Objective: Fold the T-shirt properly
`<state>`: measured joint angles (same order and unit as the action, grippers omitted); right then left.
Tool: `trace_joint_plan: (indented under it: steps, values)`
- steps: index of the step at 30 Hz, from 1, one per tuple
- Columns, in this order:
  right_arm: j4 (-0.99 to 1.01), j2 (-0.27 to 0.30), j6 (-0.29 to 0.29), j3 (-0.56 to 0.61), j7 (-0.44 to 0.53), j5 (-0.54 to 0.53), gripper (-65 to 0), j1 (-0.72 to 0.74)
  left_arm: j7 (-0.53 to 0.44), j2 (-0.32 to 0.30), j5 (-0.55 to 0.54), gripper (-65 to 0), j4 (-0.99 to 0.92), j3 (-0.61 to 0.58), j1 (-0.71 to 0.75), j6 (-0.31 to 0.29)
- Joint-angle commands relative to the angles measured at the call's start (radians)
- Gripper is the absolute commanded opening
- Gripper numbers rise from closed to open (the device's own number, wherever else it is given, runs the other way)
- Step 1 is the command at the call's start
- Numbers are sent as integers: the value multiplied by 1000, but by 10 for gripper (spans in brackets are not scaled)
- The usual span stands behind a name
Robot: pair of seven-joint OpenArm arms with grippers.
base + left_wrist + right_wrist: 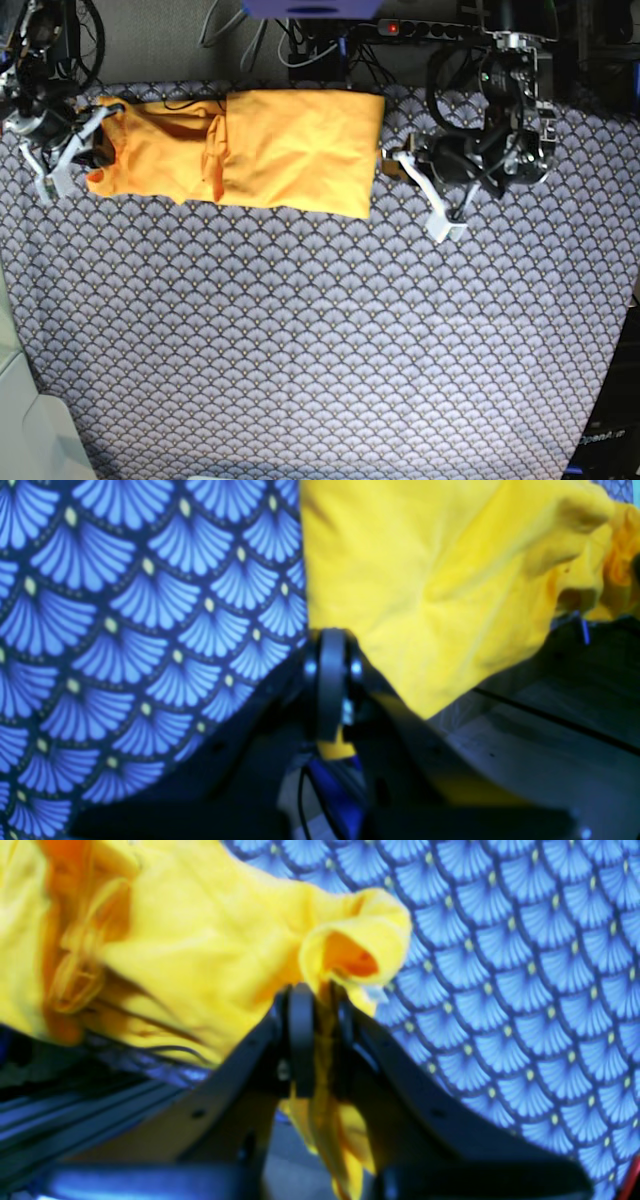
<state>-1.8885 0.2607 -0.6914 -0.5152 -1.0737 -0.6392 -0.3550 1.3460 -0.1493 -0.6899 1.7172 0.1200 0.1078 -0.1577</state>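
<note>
Both pincers clamp the T-shirt ends: right pincer bites bunched fabric, left pincer nips a corner, stretching it flat for folding on the patterned tabletop

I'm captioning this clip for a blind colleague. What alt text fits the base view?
A yellow-orange T-shirt lies stretched along the far edge of a blue-grey patterned cloth. The right gripper pinches one end and the left gripper the other.
</note>
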Motion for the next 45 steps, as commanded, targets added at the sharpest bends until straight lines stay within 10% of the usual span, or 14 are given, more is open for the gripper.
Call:
trace_joint_plan:
  steps: [1,17,33,45]
  values:
    - [-38,4,-7,-4,2,-24,-650,7,-6,-6,-17,-650,20,11,-10,-3]
    - [-72,-146,-7,171,-262,-24,-650,147,-7,-36,-17,-650,19,14,0,0]
    - [-66,-318,-7,367,-288,-17,-650,222,-7,-46,-17,-650,10,14,2,0]
    - [7,-344,-7,422,-257,-17,-650,258,3,-54,-15,-650,11,119,17,0]
